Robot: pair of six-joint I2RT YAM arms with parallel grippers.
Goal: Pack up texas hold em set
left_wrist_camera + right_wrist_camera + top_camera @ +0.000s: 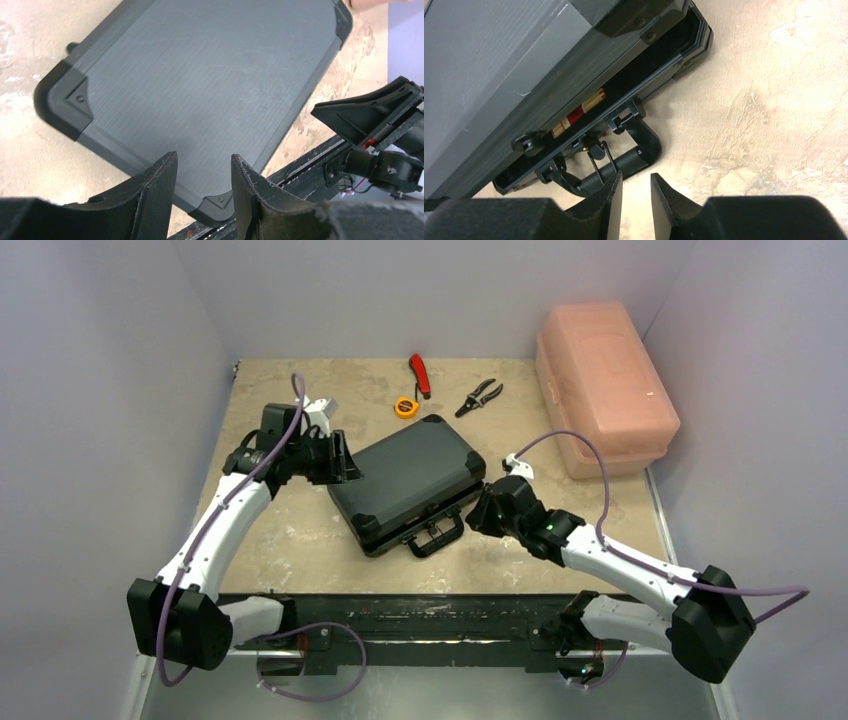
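Observation:
The black briefcase (410,480) of the texas hold em set lies flat in the middle of the table, its handle (437,535) toward me. In the right wrist view the lid (499,60) stands slightly ajar. A red and orange striped piece (579,112) shows through the gap; the other contents are hidden. My left gripper (335,460) is over the case's far-left side, open, with only the lid (200,85) and a corner beneath it (202,162). My right gripper (485,505) is at the case's right front corner, slightly open with nothing between its fingers (636,180), just beside the handle (634,155).
A large pink plastic box (605,385) stands at the back right. Behind the case lie pliers (480,397), a red-handled tool (420,373) and a small yellow tape measure (405,407). A black rail (430,620) runs along the near table edge.

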